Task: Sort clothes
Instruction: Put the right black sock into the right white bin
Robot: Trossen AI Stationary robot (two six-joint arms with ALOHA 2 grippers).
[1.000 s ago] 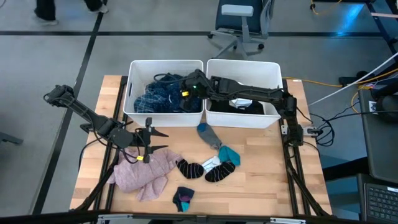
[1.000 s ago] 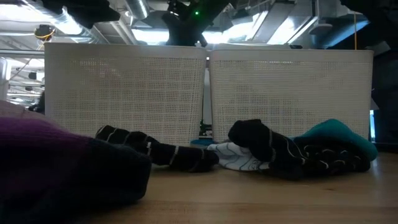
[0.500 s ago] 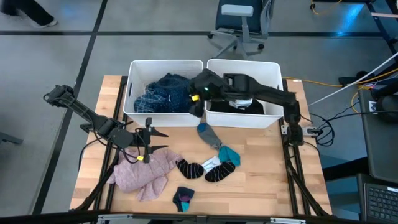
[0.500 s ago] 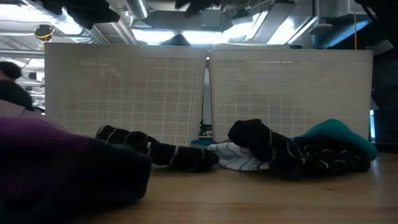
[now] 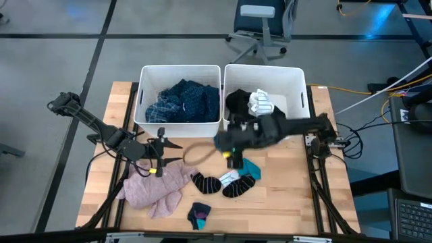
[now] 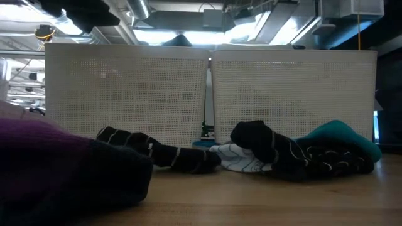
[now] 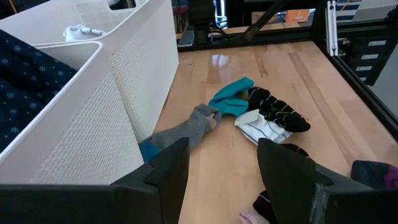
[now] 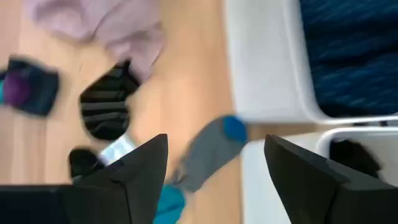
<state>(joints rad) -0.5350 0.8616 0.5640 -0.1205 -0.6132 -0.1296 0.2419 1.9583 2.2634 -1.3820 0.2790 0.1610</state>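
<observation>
At the left of the counter (image 5: 283, 202) we see the left gripper (image 5: 169, 152) held high, well above the pink fuzzy top (image 5: 154, 187), its two fingers spread apart and gripping nothing. The pink top lies crumpled on the wood at the front left. Just in front of it, near the counter's front edge, sits a small dark sock (image 5: 198, 214) with a touch of purple and teal.

Behind, against the back of the counter, stand two white bins side by side. The left bin (image 5: 143, 81) holds the blue plaid shirt (image 5: 160, 110) and the navy dotted cloth (image 5: 196, 98), heaped together. The right bin (image 5: 300, 84) holds a black piece (image 5: 237, 102) with a white piece (image 5: 260, 103) beside it.

In the middle of the counter, between the pink top and the right arm, lie the black striped socks (image 5: 206, 182) and, touching them, a white sock (image 5: 230, 178) and a teal sock (image 5: 248, 167). From the left wrist view, a grey sock (image 7: 186, 129) with a blue toe lies right along the foot of the bins.

The right gripper (image 8: 211, 180) hangs over the counter just in front of the right bin, above the grey sock; its fingers stand wide apart with nothing between them. In the high view this arm is blurred.
</observation>
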